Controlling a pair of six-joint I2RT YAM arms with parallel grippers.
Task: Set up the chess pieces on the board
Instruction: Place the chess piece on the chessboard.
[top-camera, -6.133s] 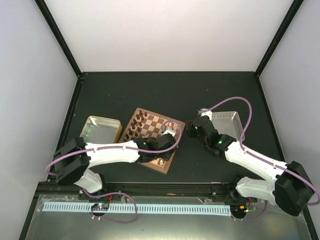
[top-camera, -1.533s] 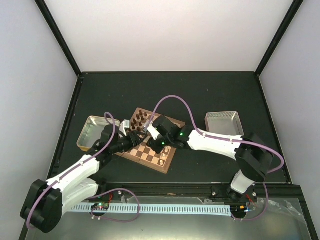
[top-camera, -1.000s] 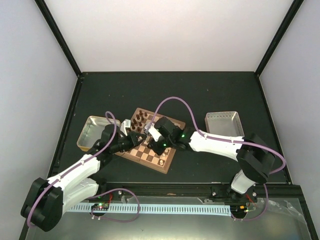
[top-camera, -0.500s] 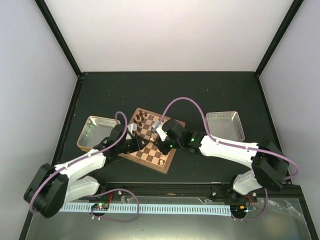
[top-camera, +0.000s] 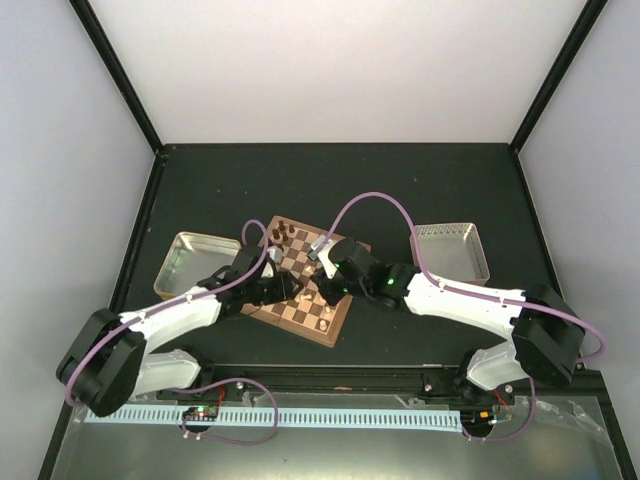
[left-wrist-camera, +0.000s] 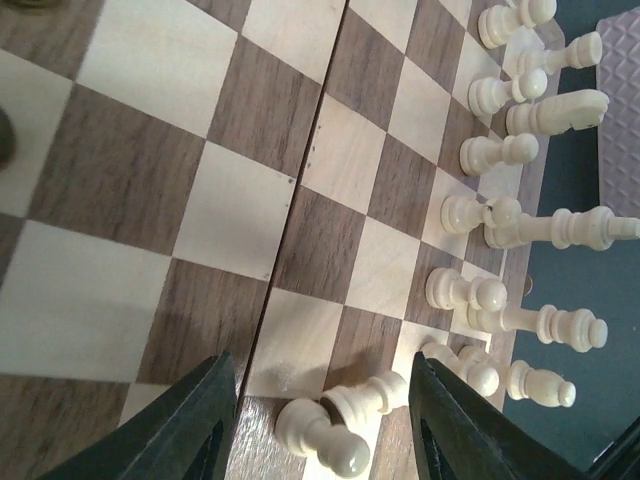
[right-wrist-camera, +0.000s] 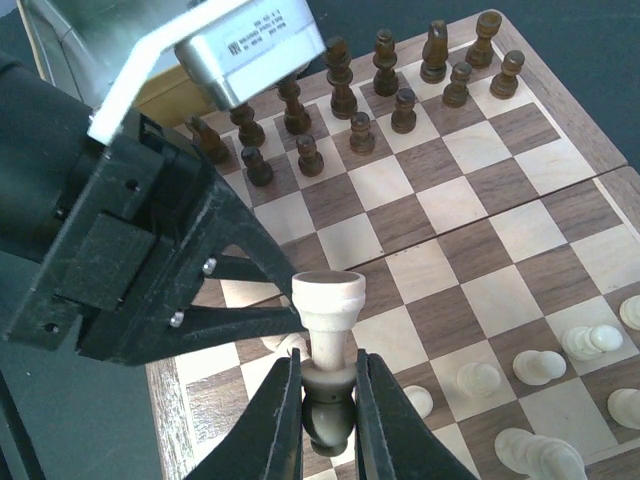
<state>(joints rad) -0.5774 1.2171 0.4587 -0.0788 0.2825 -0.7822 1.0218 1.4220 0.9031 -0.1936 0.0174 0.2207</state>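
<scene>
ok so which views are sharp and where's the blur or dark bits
Top view: even light, no glare, but the chess pieces look tiny. Left wrist: board sharp, left end effector dark and soft at the bottom edge. Right wrist: the pale piece in the right end effector is crisp.

The right hand (right-wrist-camera: 328, 392) pinches a cream chess piece (right-wrist-camera: 328, 300) above the board (right-wrist-camera: 470, 232).
</scene>
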